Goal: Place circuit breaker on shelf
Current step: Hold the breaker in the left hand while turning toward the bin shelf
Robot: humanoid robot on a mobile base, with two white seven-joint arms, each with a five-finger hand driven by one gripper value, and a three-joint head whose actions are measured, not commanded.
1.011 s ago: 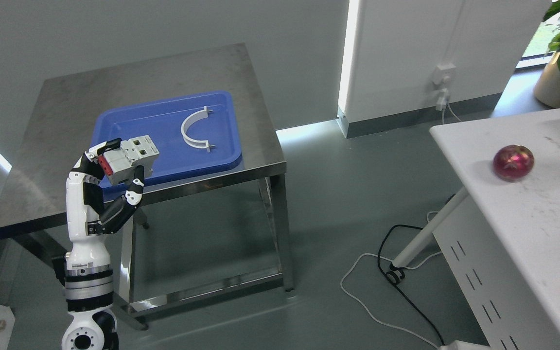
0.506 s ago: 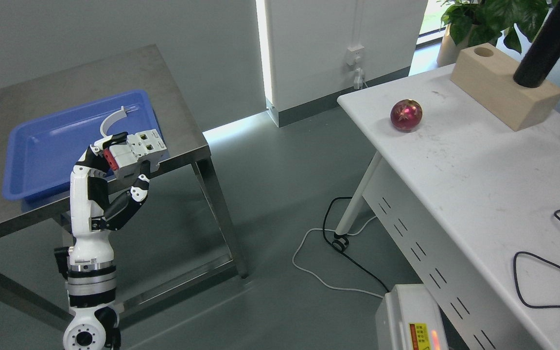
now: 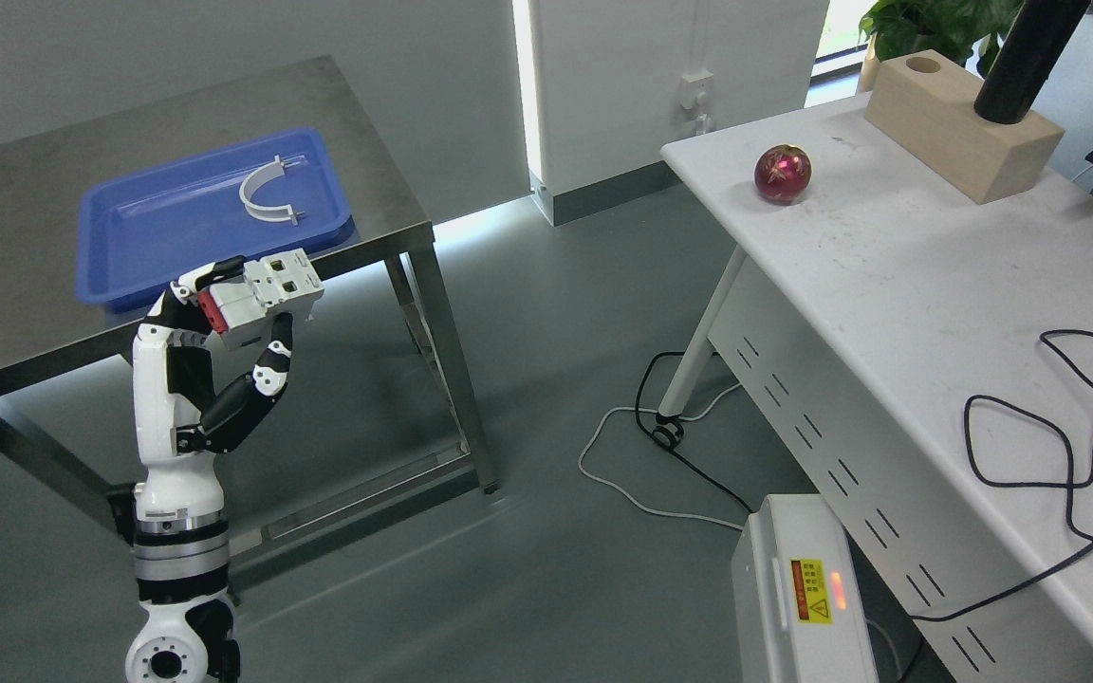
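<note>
My left hand (image 3: 238, 318) rises from the lower left and is shut on the circuit breaker (image 3: 267, 294), a white and grey block with a red switch on its left end. I hold it in the air in front of the steel table's (image 3: 25, 313) front edge, clear of the blue tray (image 3: 176, 228). No shelf shows in this view. My right arm is out of view.
The blue tray holds a white curved clamp (image 3: 267, 190). To the right stands a white table (image 3: 935, 285) with a dark red ball (image 3: 782, 174), a wooden block (image 3: 959, 123) and a black cable (image 3: 1059, 427). A white box (image 3: 798, 588) and cables (image 3: 660, 465) lie on the floor.
The camera has swung to the right, so the steel table slid left and the white table came further into view. My left hand keeps its hold on the breaker in the same pose.
</note>
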